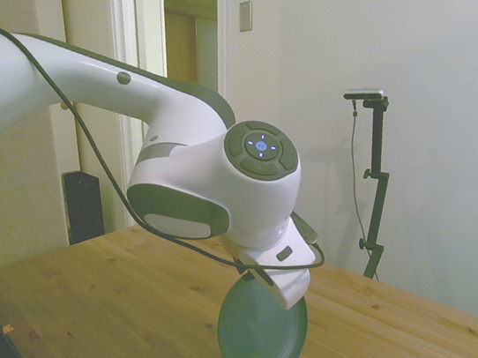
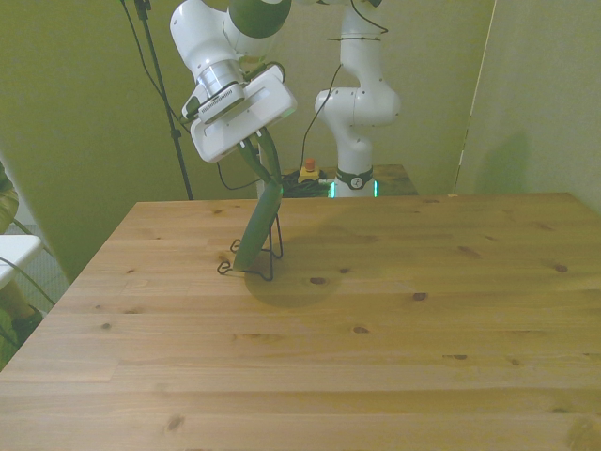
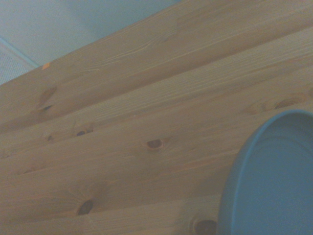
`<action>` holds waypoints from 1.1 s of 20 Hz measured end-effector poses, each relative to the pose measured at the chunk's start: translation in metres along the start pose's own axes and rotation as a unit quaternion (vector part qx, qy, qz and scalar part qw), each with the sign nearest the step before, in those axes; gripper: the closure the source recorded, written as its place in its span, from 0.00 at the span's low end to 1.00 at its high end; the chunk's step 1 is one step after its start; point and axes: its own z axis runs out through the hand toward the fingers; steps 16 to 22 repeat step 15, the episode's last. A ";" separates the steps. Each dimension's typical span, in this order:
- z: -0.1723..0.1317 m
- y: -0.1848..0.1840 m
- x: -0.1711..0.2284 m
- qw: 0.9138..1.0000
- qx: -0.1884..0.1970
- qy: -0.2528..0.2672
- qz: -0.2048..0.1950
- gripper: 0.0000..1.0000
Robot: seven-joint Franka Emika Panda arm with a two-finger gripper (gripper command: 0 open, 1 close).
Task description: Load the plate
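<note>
- We count 1 plate (image 2: 259, 227), standing on edge, tilted, in 1 wire rack (image 2: 254, 266).
- 1 gripper (image 2: 260, 162) clamps its top rim.

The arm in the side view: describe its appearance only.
The arm has a glossy white shell with grey-green joint sections. A round grey-green cap carries blue-lit buttons. A thin black cable runs loosely along the arm toward the white gripper. A small grey screw cap sits on the upper link.

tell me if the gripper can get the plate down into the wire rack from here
Probably yes. The gripper holds the plate on edge by its top rim, its bottom edge already at the wire rack, and nothing else stands on the table around it.
</note>
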 end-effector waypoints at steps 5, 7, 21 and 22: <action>-0.003 -0.005 0.001 1.000 0.002 0.003 -0.004 0.00; -0.006 -0.012 0.002 1.000 0.003 0.005 -0.009 0.00; -0.031 -0.063 0.000 0.998 -0.034 0.027 -0.049 0.00; -0.031 -0.063 0.000 0.998 -0.034 0.027 -0.049 0.00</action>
